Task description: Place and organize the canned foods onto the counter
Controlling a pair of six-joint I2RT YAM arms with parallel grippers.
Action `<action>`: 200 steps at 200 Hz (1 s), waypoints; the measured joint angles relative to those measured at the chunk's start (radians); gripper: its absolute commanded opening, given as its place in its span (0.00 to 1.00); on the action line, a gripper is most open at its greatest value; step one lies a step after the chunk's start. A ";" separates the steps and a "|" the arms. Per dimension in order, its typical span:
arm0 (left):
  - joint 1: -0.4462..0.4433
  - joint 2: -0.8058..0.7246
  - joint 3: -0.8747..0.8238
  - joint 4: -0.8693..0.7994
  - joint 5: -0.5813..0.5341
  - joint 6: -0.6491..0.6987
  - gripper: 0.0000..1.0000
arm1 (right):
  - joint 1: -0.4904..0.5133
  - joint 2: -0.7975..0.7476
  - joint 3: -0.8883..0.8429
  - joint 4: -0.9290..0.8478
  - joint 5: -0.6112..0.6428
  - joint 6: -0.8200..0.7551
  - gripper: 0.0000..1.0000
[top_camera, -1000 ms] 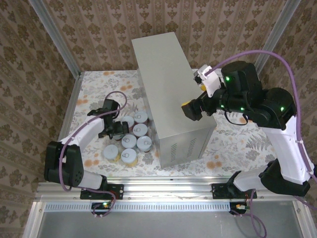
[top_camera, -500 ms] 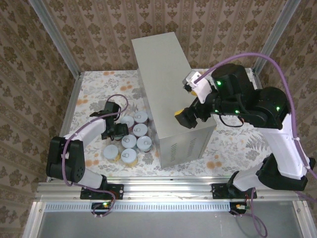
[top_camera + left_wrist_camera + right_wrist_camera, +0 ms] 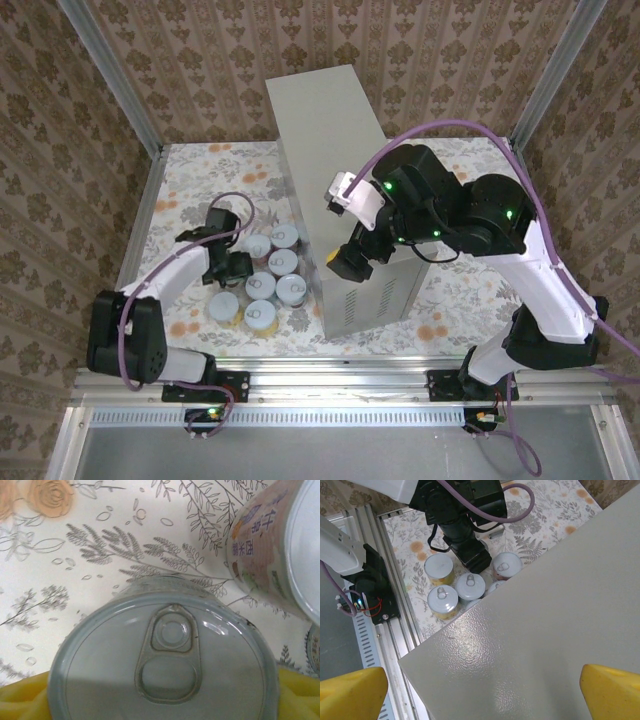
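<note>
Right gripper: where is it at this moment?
Top view: the right gripper hovers open above the near end of the counter, right of the clustered cans.

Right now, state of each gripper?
Left gripper: pads flank a can; grip cannot be told.
Right gripper: open, empty, over the counter.

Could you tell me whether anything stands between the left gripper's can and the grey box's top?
Yes: the open right gripper hangs over the near end of the top of the tall light-grey metal box. The far end is bare. Yellow pads of the left gripper flank the silver-lidded can.
</note>
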 measured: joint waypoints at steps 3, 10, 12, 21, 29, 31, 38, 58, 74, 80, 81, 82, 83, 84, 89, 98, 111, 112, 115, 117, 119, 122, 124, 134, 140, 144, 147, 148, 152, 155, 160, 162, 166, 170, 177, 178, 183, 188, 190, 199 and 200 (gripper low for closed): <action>0.000 -0.010 0.004 -0.011 -0.002 0.000 0.52 | 0.000 0.000 -0.001 0.002 0.000 0.000 1.00; 0.000 -0.032 0.013 -0.032 -0.003 0.000 0.51 | 0.002 -0.003 -0.010 0.013 0.000 -0.002 1.00; 0.000 -0.040 0.017 -0.040 -0.002 0.000 0.51 | 0.003 -0.004 -0.014 0.018 0.000 -0.003 1.00; 0.000 -0.074 0.037 -0.068 -0.002 0.001 0.51 | 0.004 -0.011 -0.036 0.034 -0.001 -0.004 1.00; 0.000 -0.103 0.060 -0.093 0.001 0.005 0.51 | 0.004 -0.019 -0.061 0.050 -0.001 -0.006 1.00; 0.000 -0.111 0.068 -0.100 0.002 0.007 0.51 | 0.004 -0.021 -0.068 0.055 -0.001 -0.006 1.00; 0.000 -0.133 0.094 -0.120 0.008 0.013 0.50 | 0.004 -0.029 -0.090 0.066 -0.001 -0.007 1.00; 0.000 -0.173 0.187 -0.174 0.039 0.036 0.49 | 0.004 -0.053 -0.151 0.104 -0.002 -0.008 1.00; -0.011 -0.180 0.261 -0.219 0.064 0.065 0.48 | 0.004 -0.078 -0.195 0.133 -0.003 -0.018 1.00; -0.019 -0.180 0.288 -0.236 0.074 0.077 0.48 | 0.004 -0.085 -0.204 0.140 -0.005 -0.024 1.00; -0.021 -0.180 0.291 -0.238 0.076 0.079 0.48 | 0.004 -0.086 -0.205 0.140 -0.005 -0.025 1.00; -0.022 -0.180 0.294 -0.240 0.076 0.080 0.48 | 0.004 -0.088 -0.207 0.141 -0.005 -0.026 1.00; -0.024 -0.180 0.301 -0.245 0.079 0.083 0.48 | 0.004 -0.089 -0.208 0.142 -0.005 -0.026 1.00; -0.026 -0.180 0.304 -0.248 0.080 0.084 0.48 | 0.004 -0.089 -0.209 0.143 -0.005 -0.027 1.00; -0.034 -0.179 0.326 -0.264 0.090 0.095 0.47 | 0.004 -0.095 -0.216 0.152 -0.007 -0.031 1.00; -0.050 -0.178 0.368 -0.293 0.113 0.113 0.47 | 0.004 -0.104 -0.229 0.169 -0.010 -0.039 1.00; -0.078 -0.178 0.435 -0.336 0.152 0.138 0.47 | 0.004 -0.117 -0.254 0.194 -0.019 -0.055 1.00; -0.080 -0.178 0.439 -0.339 0.154 0.140 0.47 | 0.004 -0.117 -0.256 0.196 -0.020 -0.056 1.00; -0.087 -0.178 0.455 -0.348 0.161 0.146 0.47 | 0.004 -0.120 -0.261 0.201 -0.023 -0.059 1.00; -0.092 -0.178 0.469 -0.354 0.167 0.149 0.47 | 0.004 -0.121 -0.264 0.204 -0.024 -0.060 1.00; -0.097 -0.178 0.479 -0.359 0.172 0.152 0.46 | 0.004 -0.122 -0.267 0.208 -0.028 -0.063 1.00; -0.106 -0.178 0.497 -0.369 0.179 0.157 0.45 | 0.004 -0.123 -0.271 0.214 -0.031 -0.067 1.00; -0.112 -0.178 0.512 -0.375 0.184 0.160 0.45 | 0.004 -0.123 -0.274 0.216 -0.032 -0.070 1.00; -0.143 -0.177 0.589 -0.407 0.211 0.179 0.43 | 0.004 -0.123 -0.282 0.237 -0.040 -0.083 1.00; -0.159 -0.176 0.638 -0.422 0.229 0.188 0.42 | 0.004 -0.123 -0.290 0.252 -0.048 -0.092 1.00; -0.167 -0.176 0.669 -0.428 0.241 0.194 0.41 | 0.004 -0.123 -0.296 0.261 -0.053 -0.099 1.00; -0.172 -0.176 0.690 -0.432 0.252 0.198 0.40 | 0.004 -0.123 -0.301 0.269 -0.055 -0.105 1.00; -0.174 -0.176 0.701 -0.434 0.257 0.200 0.40 | 0.004 -0.123 -0.303 0.270 -0.057 -0.106 1.00; -0.179 -0.176 0.727 -0.439 0.270 0.204 0.39 | 0.004 -0.123 -0.309 0.279 -0.060 -0.111 1.00; -0.186 -0.177 0.748 -0.442 0.281 0.208 0.39 | 0.005 -0.126 -0.318 0.292 -0.062 -0.119 1.00; -0.194 -0.177 0.780 -0.444 0.296 0.212 0.39 | 0.007 -0.129 -0.332 0.308 -0.066 -0.130 1.00; -0.196 -0.178 0.792 -0.444 0.304 0.214 0.39 | 0.007 -0.130 -0.337 0.314 -0.068 -0.132 1.00; -0.199 -0.178 0.813 -0.444 0.318 0.217 0.37 | 0.008 -0.133 -0.349 0.325 -0.069 -0.140 1.00; -0.203 -0.178 0.831 -0.444 0.333 0.220 0.37 | 0.010 -0.137 -0.360 0.336 -0.071 -0.146 1.00; -0.211 -0.178 0.863 -0.445 0.364 0.227 0.35 | 0.010 -0.143 -0.379 0.357 -0.074 -0.160 1.00; -0.211 -0.178 0.866 -0.445 0.367 0.227 0.35 | 0.010 -0.144 -0.381 0.359 -0.074 -0.161 1.00; -0.214 -0.178 0.884 -0.446 0.389 0.231 0.35 | 0.010 -0.149 -0.393 0.375 -0.076 -0.169 1.00; -0.219 -0.178 0.901 -0.449 0.413 0.236 0.34 | 0.010 -0.154 -0.404 0.391 -0.076 -0.178 1.00; -0.220 -0.178 0.907 -0.451 0.422 0.238 0.34 | 0.010 -0.155 -0.408 0.398 -0.076 -0.181 1.00; -0.226 -0.178 0.928 -0.456 0.459 0.246 0.34 | 0.010 -0.162 -0.425 0.430 -0.076 -0.192 1.00; -0.226 -0.178 0.929 -0.457 0.462 0.247 0.34 | 0.010 -0.163 -0.427 0.433 -0.076 -0.193 1.00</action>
